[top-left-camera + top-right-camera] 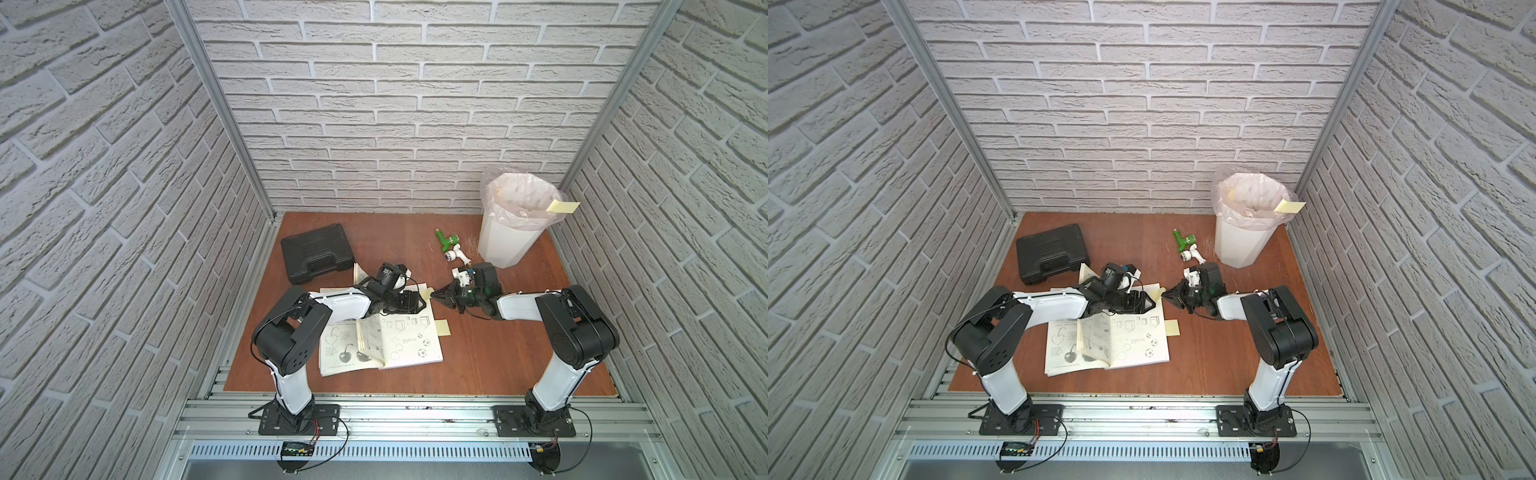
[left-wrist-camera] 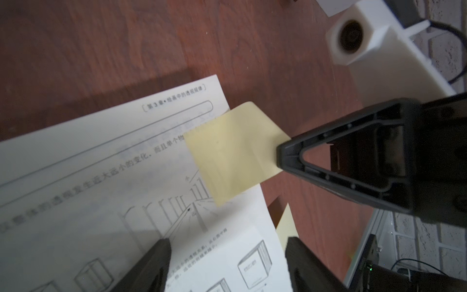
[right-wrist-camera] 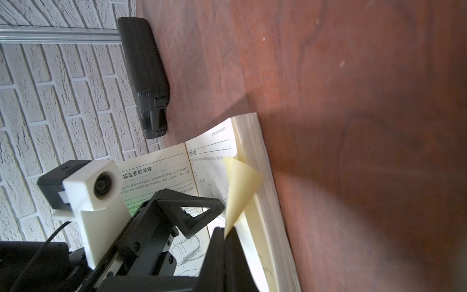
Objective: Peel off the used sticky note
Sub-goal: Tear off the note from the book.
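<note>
Yanking hard could rip the sticky note (image 2: 235, 154) the right gripper (image 2: 281, 156) pinches; the left gripper (image 2: 226, 242) is mostly open, empty.

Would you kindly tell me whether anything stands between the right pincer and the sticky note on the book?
Nothing visible does: the right pincer is shut on the lifted edge of the sticky note, whose other edge lies on the book page. The left pincer stands open over that page.

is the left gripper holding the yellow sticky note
No, the right gripper is shut on the sticky note; the left gripper stands open over the book.
</note>
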Robot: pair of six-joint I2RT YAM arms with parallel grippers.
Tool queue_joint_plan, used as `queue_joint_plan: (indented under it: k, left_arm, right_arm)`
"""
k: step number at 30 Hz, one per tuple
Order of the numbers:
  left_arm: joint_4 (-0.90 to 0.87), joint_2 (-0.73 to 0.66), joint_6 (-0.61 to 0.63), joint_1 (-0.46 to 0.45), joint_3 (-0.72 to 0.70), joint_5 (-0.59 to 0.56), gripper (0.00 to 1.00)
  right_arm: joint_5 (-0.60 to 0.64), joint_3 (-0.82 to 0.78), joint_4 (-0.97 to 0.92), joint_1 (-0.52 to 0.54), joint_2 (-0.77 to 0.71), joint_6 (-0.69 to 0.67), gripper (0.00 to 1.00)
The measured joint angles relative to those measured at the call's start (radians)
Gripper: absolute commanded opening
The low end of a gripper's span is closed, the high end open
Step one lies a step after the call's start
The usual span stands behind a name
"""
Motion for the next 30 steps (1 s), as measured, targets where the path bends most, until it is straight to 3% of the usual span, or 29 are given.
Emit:
queue_joint_plan:
  k: [18, 30]
  left_arm:
    - [0.119, -0.010, -0.008, 0.013, -0.068, 0.023, 0.76]
    - [0.158, -0.013, -0.015, 0.021, -0.088, 0.047, 0.77]
  right_arm:
    - [0.040, -0.003, 0.092, 0.009, 0.000, 0.123, 0.03]
    - [0.084, 0.082, -0.110, 0.009, -0.106, 0.030, 0.03]
